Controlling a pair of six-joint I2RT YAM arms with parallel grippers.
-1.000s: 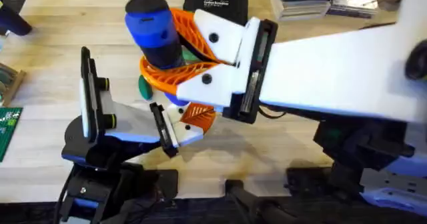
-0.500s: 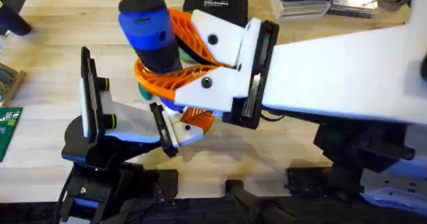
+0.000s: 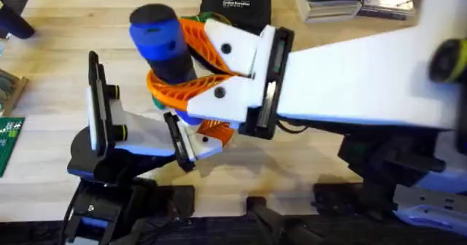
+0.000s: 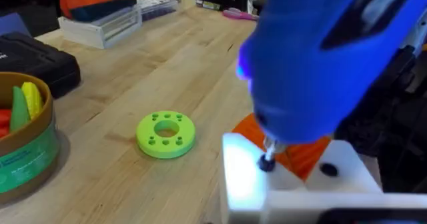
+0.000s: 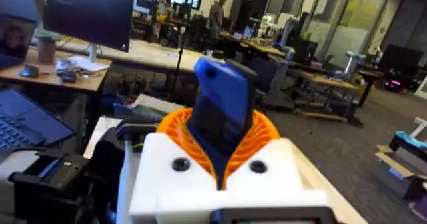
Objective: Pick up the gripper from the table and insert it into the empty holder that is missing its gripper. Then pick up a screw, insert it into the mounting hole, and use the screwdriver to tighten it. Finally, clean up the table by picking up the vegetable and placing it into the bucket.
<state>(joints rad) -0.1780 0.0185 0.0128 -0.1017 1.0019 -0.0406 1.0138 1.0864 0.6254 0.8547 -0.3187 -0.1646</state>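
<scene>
Screwdriver (image 3: 162, 44), a blue cylindrical powered tool with a slim metal tip, stands nearly upright, clenched between the orange ribbed pads of the right gripper (image 3: 188, 64). Its tip (image 4: 267, 159) meets the white wedge-shaped holder (image 4: 293, 184), where an orange piece sits beside it. The left gripper is clenched. Tin bucket (image 4: 23, 141) and bright green disc (image 4: 165, 133) rest on the light wooden tabletop (image 4: 167, 57).

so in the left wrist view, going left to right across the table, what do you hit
bucket → green disc with holes → white block with the screwdriver tip on it
</scene>
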